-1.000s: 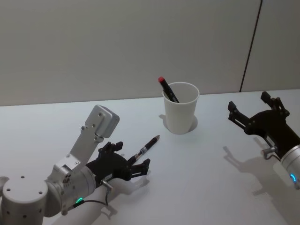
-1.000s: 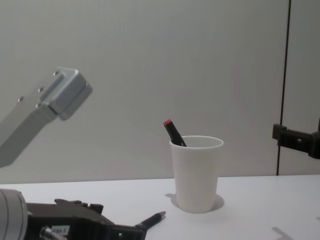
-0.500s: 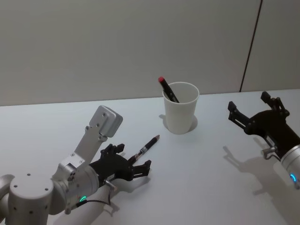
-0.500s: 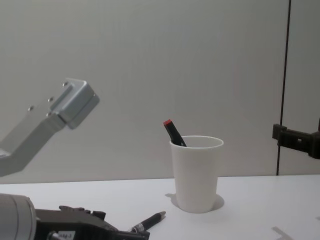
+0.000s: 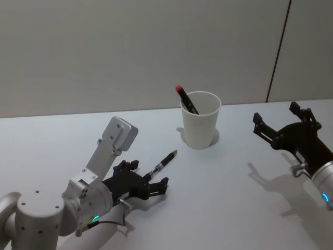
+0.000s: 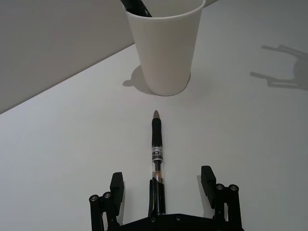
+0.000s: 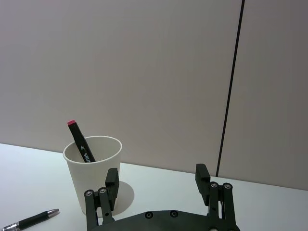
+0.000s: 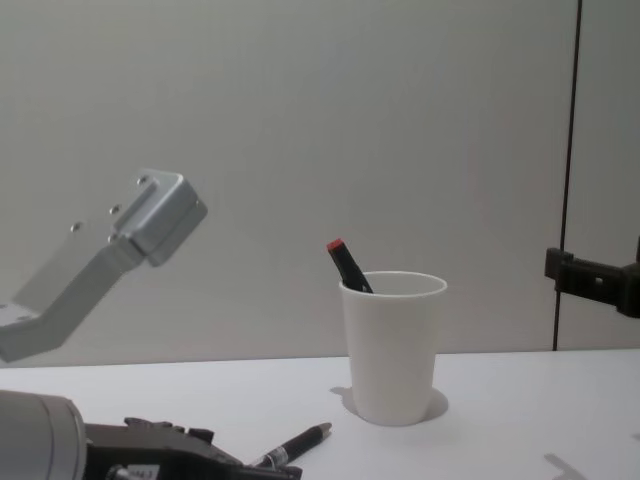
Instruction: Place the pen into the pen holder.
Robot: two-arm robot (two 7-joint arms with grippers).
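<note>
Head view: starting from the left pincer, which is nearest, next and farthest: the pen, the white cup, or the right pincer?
1. The pen, lying between the fingers of the open left pincer.
2. The white cup, ahead, past the pen's tip.
3. The right pincer, far over on the right side.

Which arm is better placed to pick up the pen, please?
Left: the left gripper, open, straddles the pen on the table; the right gripper hangs open, right of the cup.
</note>
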